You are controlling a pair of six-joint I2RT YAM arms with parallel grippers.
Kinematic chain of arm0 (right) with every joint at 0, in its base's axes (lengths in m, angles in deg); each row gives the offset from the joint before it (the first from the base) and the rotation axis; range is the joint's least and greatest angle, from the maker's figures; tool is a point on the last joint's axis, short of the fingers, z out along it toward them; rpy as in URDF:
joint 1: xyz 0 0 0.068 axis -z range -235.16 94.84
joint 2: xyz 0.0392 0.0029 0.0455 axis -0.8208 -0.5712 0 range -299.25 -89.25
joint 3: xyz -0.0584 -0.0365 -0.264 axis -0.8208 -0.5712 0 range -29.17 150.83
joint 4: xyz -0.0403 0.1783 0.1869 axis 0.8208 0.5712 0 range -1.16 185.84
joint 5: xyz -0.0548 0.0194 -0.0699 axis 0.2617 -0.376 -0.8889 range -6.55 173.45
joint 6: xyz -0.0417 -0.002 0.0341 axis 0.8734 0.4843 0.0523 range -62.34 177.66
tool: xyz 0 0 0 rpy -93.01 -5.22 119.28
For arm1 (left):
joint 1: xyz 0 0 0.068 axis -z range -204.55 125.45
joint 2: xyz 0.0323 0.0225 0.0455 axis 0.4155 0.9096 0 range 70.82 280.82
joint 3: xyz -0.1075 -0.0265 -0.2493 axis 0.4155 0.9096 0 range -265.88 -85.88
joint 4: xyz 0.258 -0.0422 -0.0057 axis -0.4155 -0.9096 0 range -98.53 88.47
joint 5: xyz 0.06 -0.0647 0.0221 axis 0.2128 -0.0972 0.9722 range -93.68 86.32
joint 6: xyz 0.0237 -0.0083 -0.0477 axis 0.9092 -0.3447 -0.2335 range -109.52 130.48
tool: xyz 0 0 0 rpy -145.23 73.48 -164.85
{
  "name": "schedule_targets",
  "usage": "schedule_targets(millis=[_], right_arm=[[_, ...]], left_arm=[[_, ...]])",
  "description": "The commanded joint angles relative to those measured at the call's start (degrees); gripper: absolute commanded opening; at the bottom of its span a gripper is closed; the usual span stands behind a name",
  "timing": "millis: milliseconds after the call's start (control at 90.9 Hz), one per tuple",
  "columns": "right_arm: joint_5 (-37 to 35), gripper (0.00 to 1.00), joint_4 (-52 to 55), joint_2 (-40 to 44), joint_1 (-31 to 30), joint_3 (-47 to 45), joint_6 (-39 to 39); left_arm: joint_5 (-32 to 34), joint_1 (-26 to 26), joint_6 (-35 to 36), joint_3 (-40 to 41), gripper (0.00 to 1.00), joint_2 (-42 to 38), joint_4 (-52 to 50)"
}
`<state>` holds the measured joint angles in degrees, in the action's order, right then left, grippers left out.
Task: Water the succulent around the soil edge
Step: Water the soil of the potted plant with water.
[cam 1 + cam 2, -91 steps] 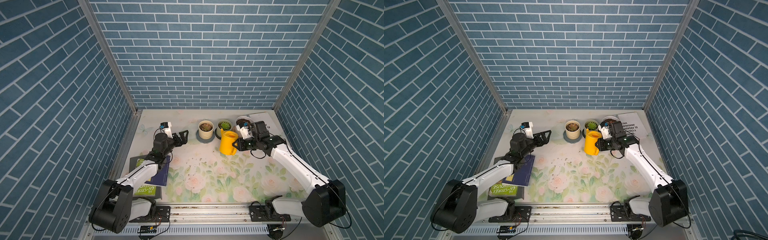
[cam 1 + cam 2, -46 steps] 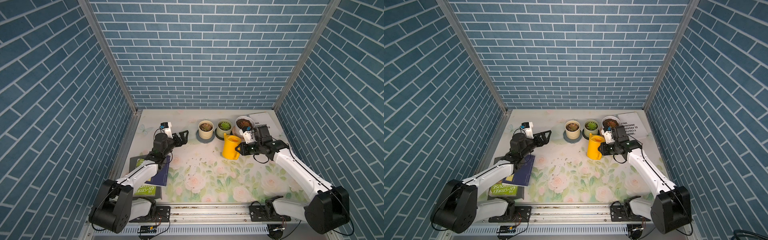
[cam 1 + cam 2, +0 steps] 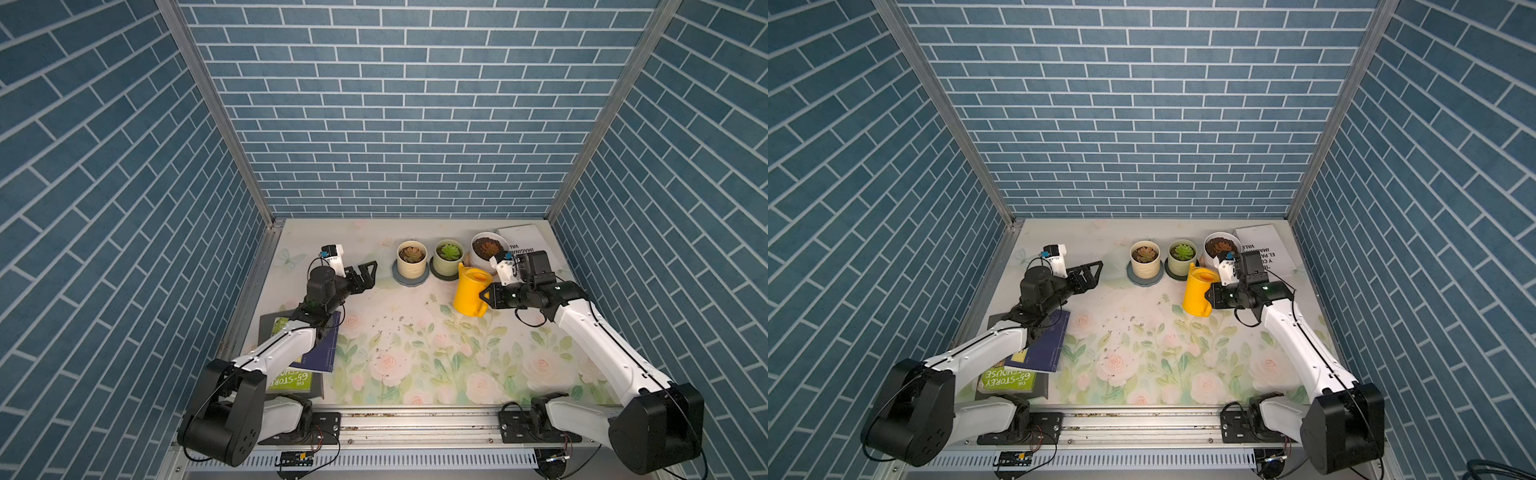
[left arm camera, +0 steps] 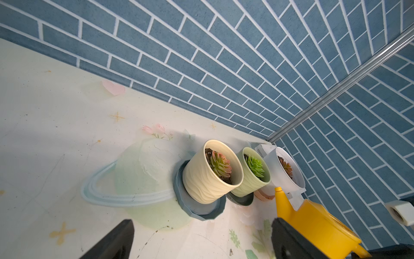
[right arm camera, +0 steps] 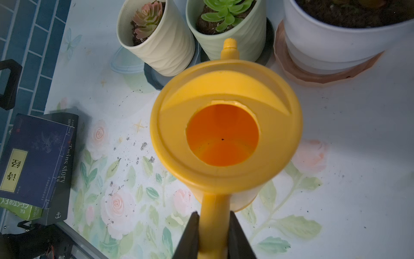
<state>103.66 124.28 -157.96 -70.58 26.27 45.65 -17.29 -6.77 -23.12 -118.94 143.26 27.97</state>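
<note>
Our right gripper [image 5: 214, 217] grips the can [image 5: 224, 89]; we should raise its spout [image 5: 229, 48] over the soil edge [image 3: 488, 240], tilt gently, circling the succulent [image 3: 487, 248]; our left gripper [image 3: 367, 274] gapes empty.

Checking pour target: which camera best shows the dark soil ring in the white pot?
Both top views: dark brown soil ring seen from above, nearly whole. Left wrist shows only an oblique sliver; right wrist crops it.

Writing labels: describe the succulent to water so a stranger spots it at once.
Three pots stand in a row near the back wall. The succulent is at the row's end beside the white book. Only it is reddish-orange, in the widest, white pot.
</note>
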Motion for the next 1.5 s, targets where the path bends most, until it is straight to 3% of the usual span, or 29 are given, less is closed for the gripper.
schedule_targets(millis=[0,968,1485], right_arm=[[0.5,0.00,-0.2,-0.6,0.9,2.5,2.6],[2.8,0.00,-5.5,-5.5,2.7,6.2,2.6],[1.9,0.00,-0.3,2.8,2.6,0.1,1.7]], left_arm=[[-0.5,0.3,0.6,0.8,1.00,0.2,1.7],[-0.7,0.3,0.8,1.1,1.00,-0.4,1.7],[-1.1,0.3,0.6,1.1,1.00,-0.2,2.1]])
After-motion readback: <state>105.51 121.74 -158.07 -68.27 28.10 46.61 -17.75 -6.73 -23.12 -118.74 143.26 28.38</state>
